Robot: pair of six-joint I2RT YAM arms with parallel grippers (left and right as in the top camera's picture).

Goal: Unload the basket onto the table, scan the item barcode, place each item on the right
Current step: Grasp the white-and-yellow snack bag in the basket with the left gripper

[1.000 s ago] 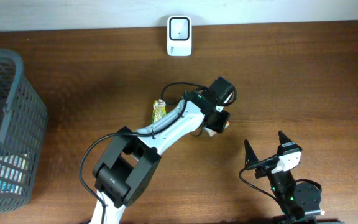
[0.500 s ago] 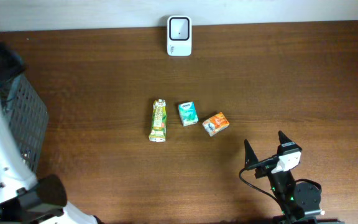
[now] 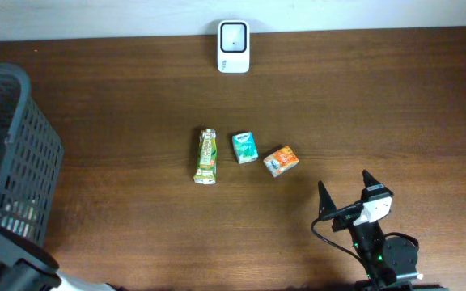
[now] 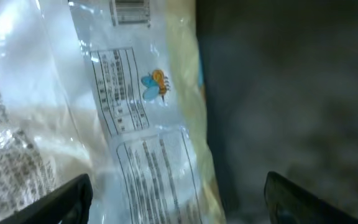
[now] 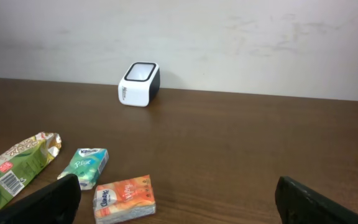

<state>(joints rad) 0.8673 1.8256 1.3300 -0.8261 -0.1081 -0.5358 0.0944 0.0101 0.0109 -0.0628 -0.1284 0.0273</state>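
In the left wrist view my left gripper [image 4: 179, 200] stands open right above a clear plastic package [image 4: 135, 124] with printed panels and a barcode [image 4: 131, 9] at its top edge; nothing sits between the fingers. On the table lie a green packet [image 3: 206, 156], a teal tissue pack [image 3: 244, 148] and an orange tissue pack [image 3: 281, 161]. The white scanner [image 3: 234, 35] stands at the far edge. My right gripper [image 3: 345, 196] rests open near the front edge, facing these items from in front and to the right of the orange pack [image 5: 124, 198].
A dark mesh basket [image 3: 31, 162] stands at the table's left end, with the left gripper [image 3: 6, 271] at its front corner. The scanner [image 5: 139, 83] stands against the pale wall. The green packet [image 5: 17, 167] shows a barcode near its close end.
The left arm swung away from the orange tissue pack to the basket on the left, and its jaws spread wider. The orange pack stays on the table. The right arm is unmoved.
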